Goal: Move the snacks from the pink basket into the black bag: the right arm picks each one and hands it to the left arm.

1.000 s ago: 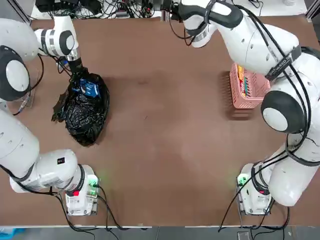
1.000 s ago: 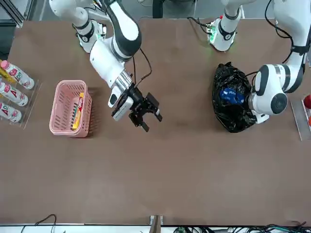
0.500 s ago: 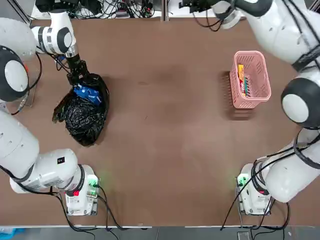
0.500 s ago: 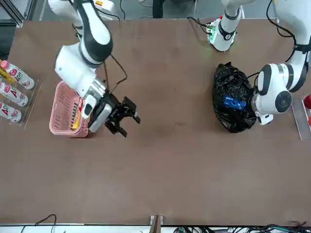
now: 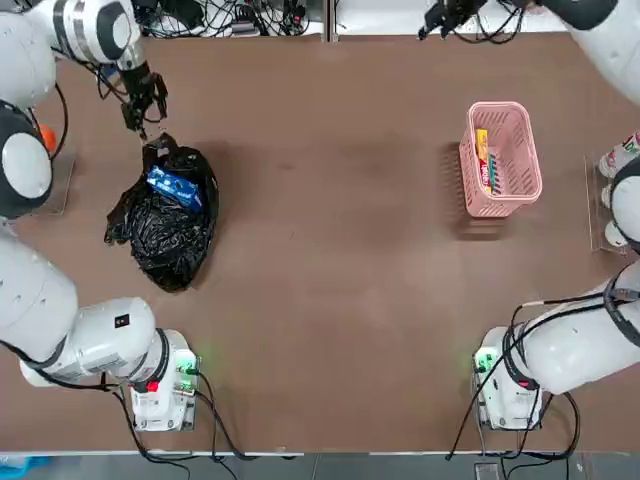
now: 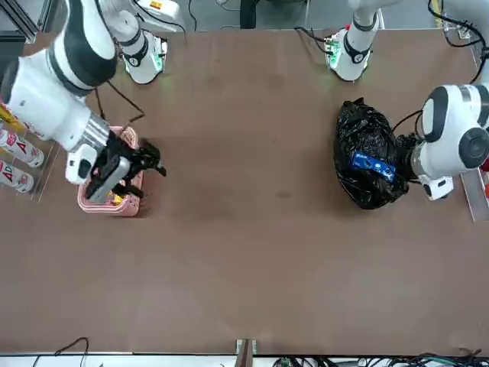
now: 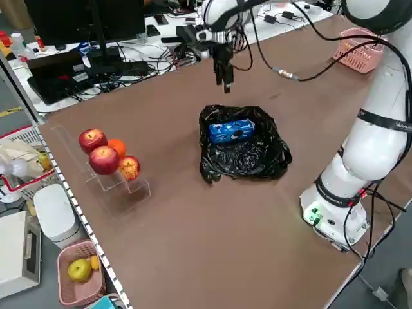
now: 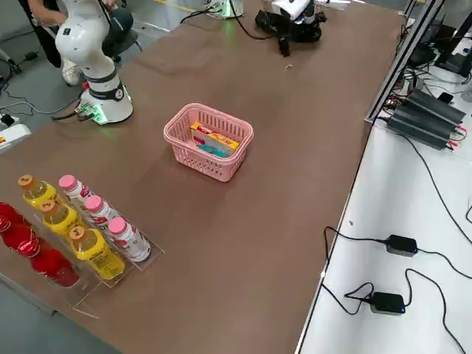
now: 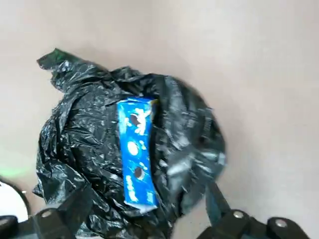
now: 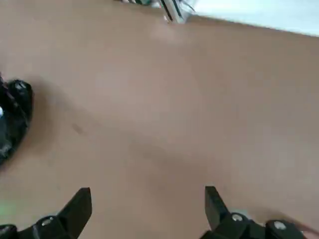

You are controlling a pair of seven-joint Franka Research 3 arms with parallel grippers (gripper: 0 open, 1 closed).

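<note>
The black bag [image 5: 165, 215] lies at the table's left, and the blue snack [image 5: 172, 185] rests in its open mouth. My left gripper [image 5: 140, 100] hangs open and empty above the bag's far end; in the left wrist view the blue snack [image 9: 137, 159] lies on the bag [image 9: 89, 149] below the spread fingers [image 9: 75, 209]. The pink basket [image 5: 503, 158] at the right holds a yellow snack [image 5: 482, 148] and a teal one [image 8: 214, 150]. My right gripper [image 6: 141, 160] is open and empty, raised beside the basket [image 6: 95, 200] on the side toward the table's middle.
White bottles with red print [image 6: 19, 145] stand in a clear rack beyond the basket at the table's right edge. Apples and an orange [image 7: 103, 158] sit in a rack at the left edge. Bare brown tabletop [image 5: 330, 250] spans between bag and basket.
My left gripper opened, left the blue snack in the bag and rose away from it. My right arm swung from the table's middle back over to the basket.
</note>
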